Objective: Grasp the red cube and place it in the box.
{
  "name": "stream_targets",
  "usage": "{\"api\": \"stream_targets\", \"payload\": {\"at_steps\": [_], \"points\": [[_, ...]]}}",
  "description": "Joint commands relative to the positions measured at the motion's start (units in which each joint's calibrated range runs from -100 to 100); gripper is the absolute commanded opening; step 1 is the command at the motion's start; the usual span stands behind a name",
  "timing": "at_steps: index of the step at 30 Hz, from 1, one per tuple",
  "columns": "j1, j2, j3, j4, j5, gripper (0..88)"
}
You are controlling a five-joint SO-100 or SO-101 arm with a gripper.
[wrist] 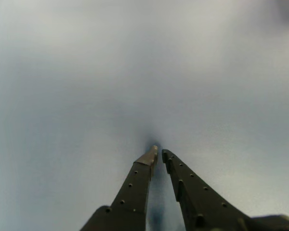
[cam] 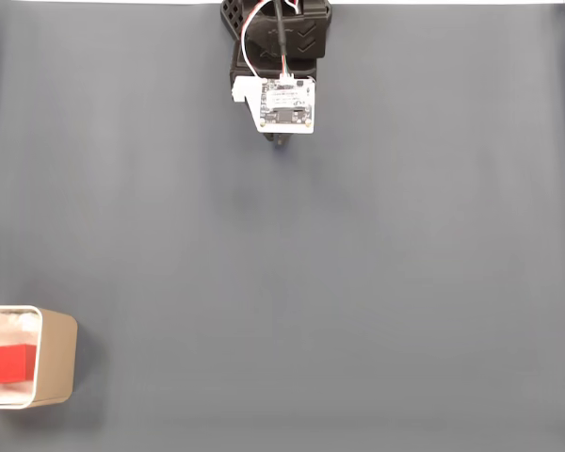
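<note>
The red cube (cam: 10, 363) lies inside the beige box (cam: 58, 356) at the lower left corner of the fixed view, on the box's white interior. The arm is folded back at the top centre of that view, far from the box, with only a dark tip of my gripper (cam: 280, 140) peeking out below its white circuit board (cam: 284, 103). In the wrist view my gripper (wrist: 160, 153) points down close to the grey mat. Its two dark fingers nearly meet at the tips with nothing between them.
A plain grey-blue mat (cam: 311, 282) covers the whole table. The box is cut off by the left edge of the fixed view. The arm's base (cam: 281, 28) stands at the top edge.
</note>
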Motion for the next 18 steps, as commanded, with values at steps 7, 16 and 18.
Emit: {"api": "stream_targets", "payload": {"at_steps": [7, 16, 18], "points": [[0.2, 0.0, 0.5, 1.5, 0.0, 0.2], [0.2, 0.0, 0.5, 1.5, 0.0, 0.2], [0.2, 0.0, 0.5, 1.5, 0.0, 0.2]]}}
